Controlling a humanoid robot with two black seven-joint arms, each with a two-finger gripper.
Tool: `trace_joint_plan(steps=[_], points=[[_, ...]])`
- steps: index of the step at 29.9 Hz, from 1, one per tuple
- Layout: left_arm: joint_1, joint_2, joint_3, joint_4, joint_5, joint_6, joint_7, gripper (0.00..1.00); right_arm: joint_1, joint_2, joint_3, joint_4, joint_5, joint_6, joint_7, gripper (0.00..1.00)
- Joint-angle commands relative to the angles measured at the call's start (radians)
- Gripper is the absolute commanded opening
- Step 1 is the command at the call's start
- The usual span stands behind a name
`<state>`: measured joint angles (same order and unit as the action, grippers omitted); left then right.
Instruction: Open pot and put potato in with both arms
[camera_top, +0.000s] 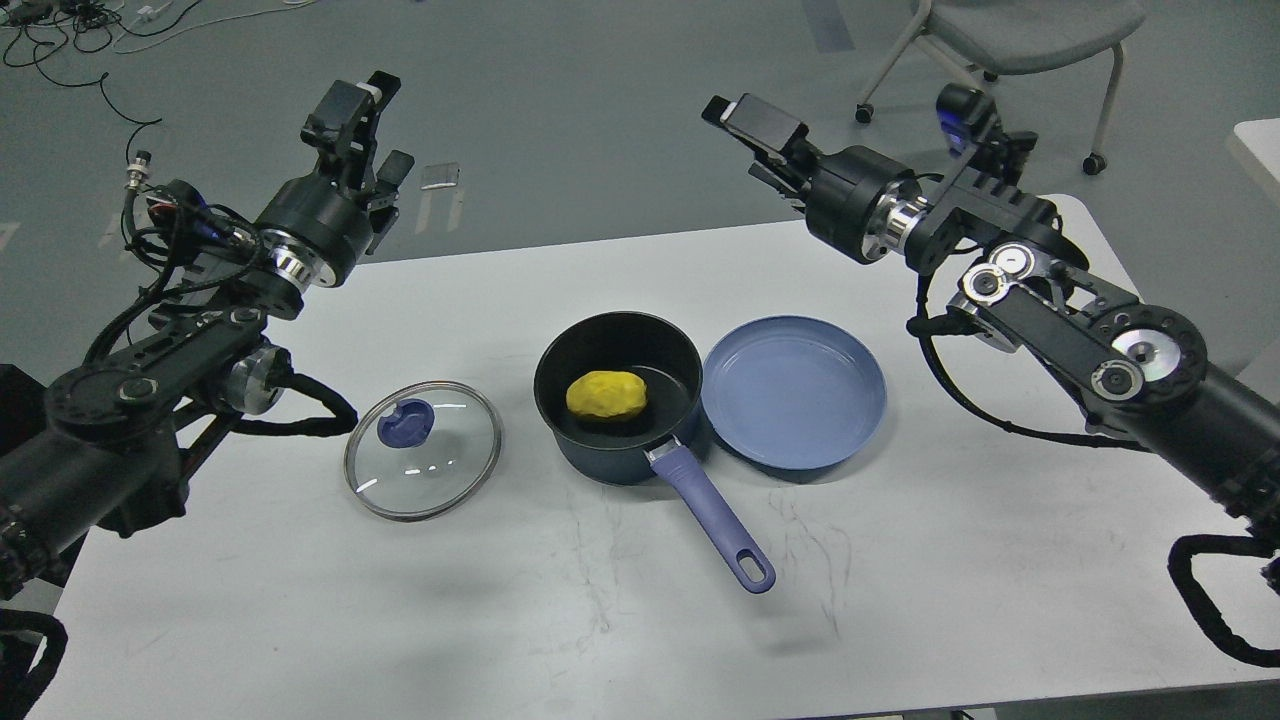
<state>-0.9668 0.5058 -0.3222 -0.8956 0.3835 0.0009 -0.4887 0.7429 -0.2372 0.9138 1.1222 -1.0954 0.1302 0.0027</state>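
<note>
One potato, bright yellow and egg-shaped, is seen lying on the black floor inside the pot, which stands uncovered near the middle of the white table. The pot's lavender handle is pointed toward the near right. A glass lid with a blue knob is laid flat on the table to the left of the pot, apart from it. A shallow blue plate is set just beside the pot on the right. The left gripper is held raised over the far left edge with its fingers spread. The right gripper is raised at the far right; whether its fingers are spread cannot be told.
</note>
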Motion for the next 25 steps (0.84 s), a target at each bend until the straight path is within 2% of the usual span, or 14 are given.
trace_joint_plan(steps=[1,5,9,11,13,16,20,25], points=[[0.002,-0.033,-0.081,0.0,-0.058,-0.074,0.0,0.98,-0.034,-0.027,0.08,-0.001,0.239,0.032,-0.009,1.0],[0.017,-0.038,-0.115,-0.009,-0.11,-0.133,0.025,0.98,-0.077,-0.022,0.164,-0.006,0.371,0.062,-0.01,1.0],[0.051,-0.038,-0.133,-0.017,-0.115,-0.194,0.025,0.98,-0.126,-0.001,0.241,-0.004,0.434,0.065,-0.015,1.0],[0.089,-0.033,-0.17,-0.02,-0.126,-0.281,0.03,0.98,-0.143,0.018,0.278,-0.006,0.46,0.071,-0.015,1.0],[0.118,-0.035,-0.198,-0.022,-0.143,-0.332,0.044,0.98,-0.155,0.027,0.298,-0.004,0.463,0.071,-0.015,1.0],[0.131,-0.035,-0.209,-0.022,-0.16,-0.337,0.076,0.98,-0.166,0.03,0.313,-0.006,0.482,0.072,-0.027,1.0],[0.158,-0.033,-0.21,-0.022,-0.181,-0.346,0.13,0.98,-0.166,0.068,0.313,-0.01,0.482,0.025,-0.072,1.0],[0.171,-0.03,-0.21,-0.02,-0.19,-0.346,0.128,0.98,-0.168,0.09,0.295,-0.001,0.486,-0.014,-0.061,1.0]])
